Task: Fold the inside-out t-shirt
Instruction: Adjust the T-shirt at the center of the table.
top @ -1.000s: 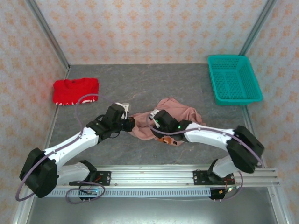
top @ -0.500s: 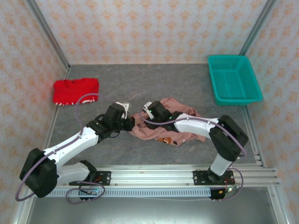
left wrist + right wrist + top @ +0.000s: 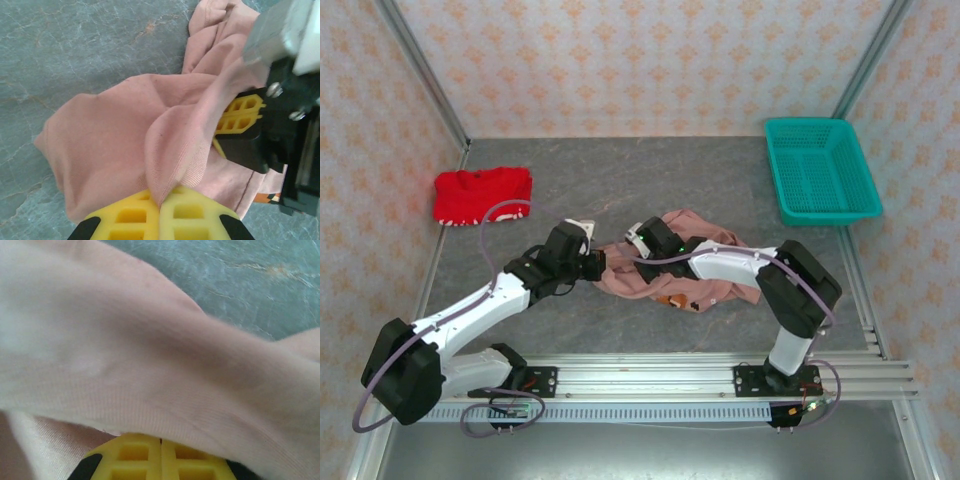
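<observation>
Left wrist view: left hand (image 3: 160,206) is pinching a ridge of the inside-out t-shirt (image 3: 115,135), which is lying crumpled mid-table (image 3: 650,180). The right hand (image 3: 161,460) is clamping cloth just beside. Advising: drawing both hands apart slowly, keeping fabric low, spreading it before folding.

inside-out t-shirt (image 3: 100,150): soft matt pink knit cloth
counter (image 3: 75,45): smooth, grey, veined stone-look
basket (image 3: 820,170): teal plastic lattice

free: table (image 3: 650,175) back-centre | blocked: t-shirt (image 3: 625,283) middle; red garment (image 3: 481,194) back-left; teal basket (image 3: 820,170) back-right
</observation>
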`<state>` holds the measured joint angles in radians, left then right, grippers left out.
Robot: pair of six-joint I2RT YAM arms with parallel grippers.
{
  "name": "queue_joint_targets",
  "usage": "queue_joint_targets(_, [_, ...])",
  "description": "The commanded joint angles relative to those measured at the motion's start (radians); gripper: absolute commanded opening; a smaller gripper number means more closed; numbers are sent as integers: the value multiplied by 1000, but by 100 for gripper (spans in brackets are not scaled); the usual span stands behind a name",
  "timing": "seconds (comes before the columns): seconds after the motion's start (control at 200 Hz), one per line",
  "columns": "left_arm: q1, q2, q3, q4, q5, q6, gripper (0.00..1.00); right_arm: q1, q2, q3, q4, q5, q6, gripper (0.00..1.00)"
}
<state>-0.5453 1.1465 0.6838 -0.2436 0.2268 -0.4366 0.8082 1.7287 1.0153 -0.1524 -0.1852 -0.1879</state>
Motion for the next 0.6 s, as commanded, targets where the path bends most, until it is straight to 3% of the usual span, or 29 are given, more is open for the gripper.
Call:
queue_joint_targets(0.0, [16, -32, 20, -29, -47, 3, 0, -37, -143, -7, -16, -51, 28, 0])
queue_joint_targets(0.21, [18, -29, 4, -7, -77, 12, 1, -123, -379, -71, -25, -322, 161, 0])
queue_joint_targets(0.395, [18, 35, 25, 11, -93, 16, 10, -171, -448, -81, -57, -540, 232, 0])
queue_joint_targets(0.596, [-2, 40, 75, -64, -188, 25, 44, -230, -399, -94, -55, -698, 281, 0])
